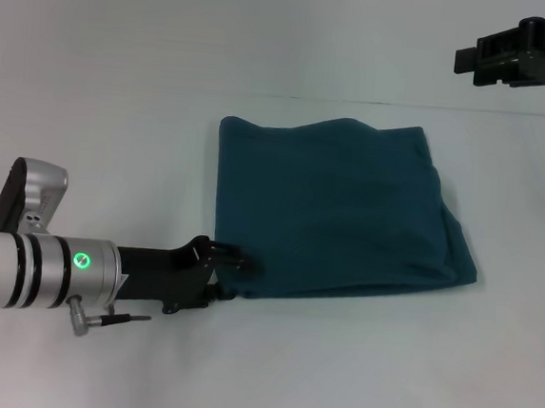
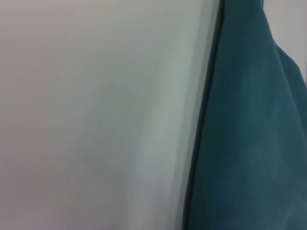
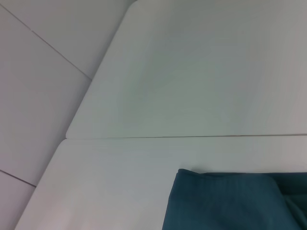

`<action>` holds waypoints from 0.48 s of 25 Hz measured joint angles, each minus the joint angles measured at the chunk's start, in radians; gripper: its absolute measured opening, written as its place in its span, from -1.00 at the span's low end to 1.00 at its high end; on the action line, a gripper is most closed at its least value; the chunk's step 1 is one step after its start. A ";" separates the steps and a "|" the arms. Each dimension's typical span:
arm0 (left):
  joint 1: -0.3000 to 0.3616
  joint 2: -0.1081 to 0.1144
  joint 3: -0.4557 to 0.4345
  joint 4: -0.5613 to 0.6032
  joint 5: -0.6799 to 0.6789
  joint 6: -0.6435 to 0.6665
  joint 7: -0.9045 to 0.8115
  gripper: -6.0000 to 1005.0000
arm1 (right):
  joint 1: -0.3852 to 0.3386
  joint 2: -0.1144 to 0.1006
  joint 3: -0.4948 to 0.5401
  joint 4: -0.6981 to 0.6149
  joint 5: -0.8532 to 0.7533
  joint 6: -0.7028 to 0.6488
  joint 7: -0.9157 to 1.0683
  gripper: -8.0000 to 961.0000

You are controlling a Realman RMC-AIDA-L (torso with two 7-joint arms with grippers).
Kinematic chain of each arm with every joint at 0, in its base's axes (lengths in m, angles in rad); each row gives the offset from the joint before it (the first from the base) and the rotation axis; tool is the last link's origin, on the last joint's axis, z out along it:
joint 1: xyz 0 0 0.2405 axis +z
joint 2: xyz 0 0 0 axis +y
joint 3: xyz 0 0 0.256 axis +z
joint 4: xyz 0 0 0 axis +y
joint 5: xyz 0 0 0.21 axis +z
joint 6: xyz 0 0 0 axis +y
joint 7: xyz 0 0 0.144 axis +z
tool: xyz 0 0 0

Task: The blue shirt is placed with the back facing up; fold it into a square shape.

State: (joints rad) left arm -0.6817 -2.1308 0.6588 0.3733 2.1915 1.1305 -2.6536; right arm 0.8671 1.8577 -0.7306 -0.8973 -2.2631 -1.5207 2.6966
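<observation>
1. Nearest the robot's body in the head view, the left arm reaches in low from the left side, a silver sleeve with a lit green ring leading to a black wrist section.
2. The left gripper (image 1: 234,263) sits at the near left corner of the blue shirt (image 1: 339,205), its black fingertips touching the fabric edge there. The fingers are open and closing, not yet pinching the cloth, though the tips merge with the dark hem.
3. The blue shirt lies on the white table (image 1: 116,133), already folded into a rough square with several layers stacked. Its left edge runs straight, its far edge is slightly wavy, and the near right corner bulges outward where lower layers stick out past the top one.
4. In the left wrist view, the shirt (image 2: 249,134) fills one side of the picture, with its folded edge casting a thin shadow on the bare table (image 2: 96,115) beside it.
5. The right wrist view shows one corner of the shirt (image 3: 230,201) lying flat on the table (image 3: 192,72), with a seam between two tabletop panels just beyond it.
6. Farthest off, the right gripper (image 1: 471,59) hangs raised at the far right, well apart from the shirt. I cannot tell how its fingers are set.
</observation>
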 joint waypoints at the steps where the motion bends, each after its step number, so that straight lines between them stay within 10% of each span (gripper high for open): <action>1: 0.002 -0.001 0.001 0.004 0.002 0.002 0.001 0.30 | 0.000 0.000 0.003 0.000 0.001 -0.001 0.000 -0.12; 12: 0.012 -0.003 0.006 0.021 0.003 0.030 0.008 -0.50 | -0.002 -0.003 0.009 0.000 0.002 -0.008 0.001 -0.12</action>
State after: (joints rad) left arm -0.6692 -2.1339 0.6643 0.3948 2.1944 1.1604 -2.6455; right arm 0.8652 1.8546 -0.7221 -0.8973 -2.2610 -1.5285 2.6975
